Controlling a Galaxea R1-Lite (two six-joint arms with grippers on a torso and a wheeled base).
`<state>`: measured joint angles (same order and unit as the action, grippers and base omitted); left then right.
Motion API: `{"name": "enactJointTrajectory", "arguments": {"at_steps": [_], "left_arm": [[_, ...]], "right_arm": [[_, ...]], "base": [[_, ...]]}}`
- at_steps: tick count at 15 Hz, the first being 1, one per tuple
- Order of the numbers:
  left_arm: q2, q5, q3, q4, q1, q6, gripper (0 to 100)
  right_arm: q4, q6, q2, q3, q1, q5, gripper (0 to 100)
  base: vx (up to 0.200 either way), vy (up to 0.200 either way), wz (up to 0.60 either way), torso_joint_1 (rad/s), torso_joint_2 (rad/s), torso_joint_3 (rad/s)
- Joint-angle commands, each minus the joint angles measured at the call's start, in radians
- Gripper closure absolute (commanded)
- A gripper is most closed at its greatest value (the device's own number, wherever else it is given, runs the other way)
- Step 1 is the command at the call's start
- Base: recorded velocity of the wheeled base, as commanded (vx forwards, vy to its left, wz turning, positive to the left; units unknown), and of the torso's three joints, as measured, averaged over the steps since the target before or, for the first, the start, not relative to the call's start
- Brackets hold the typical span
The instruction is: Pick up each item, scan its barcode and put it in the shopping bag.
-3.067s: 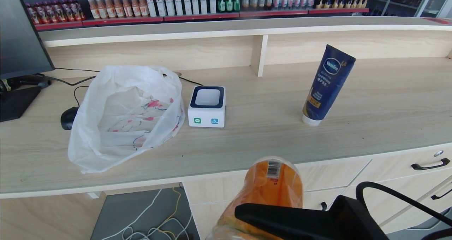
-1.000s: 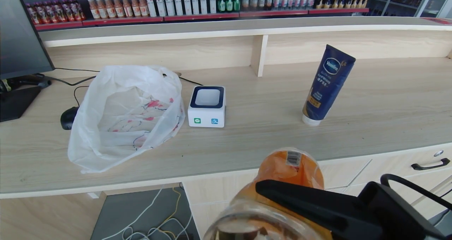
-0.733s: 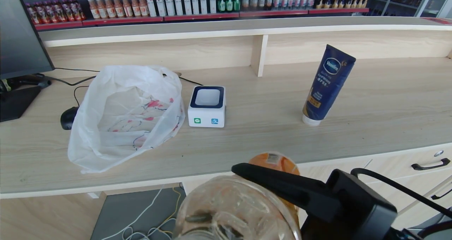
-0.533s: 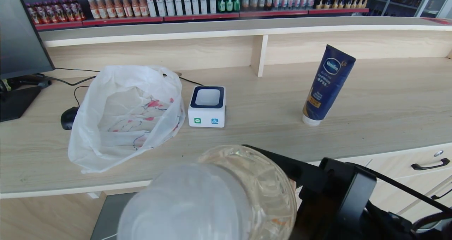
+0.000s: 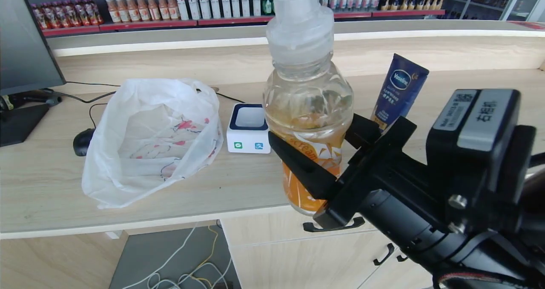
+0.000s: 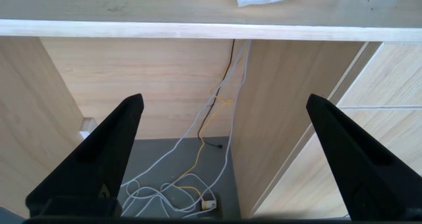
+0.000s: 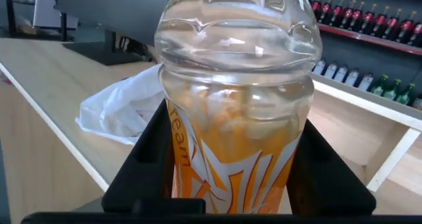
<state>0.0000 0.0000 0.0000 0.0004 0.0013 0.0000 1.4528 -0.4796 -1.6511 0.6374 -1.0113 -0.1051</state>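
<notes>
My right gripper (image 5: 323, 157) is shut on an orange drink bottle (image 5: 308, 106) with a pale cap, held upright in the air in front of the counter's front edge. The right wrist view has the same bottle (image 7: 241, 118) close up between its black fingers (image 7: 148, 158). A white scanner box (image 5: 249, 128) sits on the counter, with the open white shopping bag (image 5: 151, 138) to its left. A dark blue tube (image 5: 396, 97) stands cap-down behind the gripper. My left gripper (image 6: 224, 151) is open, at about counter level, facing the space under it.
A black mouse (image 5: 82, 141) and monitor base (image 5: 21, 118) sit at the counter's left. A raised wooden ledge (image 5: 187, 42) runs along the back, with shelves of bottles (image 5: 238, 4) beyond. Cables (image 6: 198, 158) lie on the floor under the counter; drawers (image 5: 323, 255) are below it.
The right arm swung the bottle from lying low with its cap toward the camera to upright and higher. The bag, scanner and tube stayed put.
</notes>
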Motion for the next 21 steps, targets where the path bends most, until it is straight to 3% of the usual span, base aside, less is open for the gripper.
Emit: {"name": "enactJointTrajectory", "arguments": {"at_steps": [1,6,7,9,16,18,21], "left_arm": [[0.0,0.0,0.0,0.001,-0.001,0.0,0],[0.0,0.0,0.0,0.001,-0.001,0.003,0],[0.0,0.0,0.0,0.001,-0.001,0.006,0],[0.0,0.0,0.0,0.001,-0.001,0.002,0],[0.0,0.0,0.0,0.001,-0.001,0.003,0],[0.0,0.0,0.0,0.001,-0.001,0.002,0],[0.0,0.0,0.0,0.001,-0.001,0.003,0]], "right_arm": [[0.0,0.044,-0.007,0.01,0.045,-0.002,100],[0.001,0.131,0.001,0.025,0.071,-0.025,100],[0.003,0.208,0.001,0.036,0.069,-0.128,100],[0.001,0.282,0.011,0.041,0.077,-0.186,100],[-0.006,0.352,0.053,0.021,0.111,-0.15,100],[0.0,0.354,0.059,0.018,0.155,-0.143,100],[0.001,0.371,0.056,0.025,0.166,-0.14,100]], "base": [[0.0,0.0,0.0,0.0,0.0,0.0],[0.0,0.0,0.0,0.0,0.0,0.0],[0.0,0.0,0.0,0.0,0.0,0.0],[0.0,0.0,0.0,0.0,0.0,0.0],[0.0,0.0,0.0,0.0,0.0,0.0],[0.0,0.0,0.0,0.0,0.0,0.0],[-0.133,0.0,0.0,0.0,0.0,0.002]]}}
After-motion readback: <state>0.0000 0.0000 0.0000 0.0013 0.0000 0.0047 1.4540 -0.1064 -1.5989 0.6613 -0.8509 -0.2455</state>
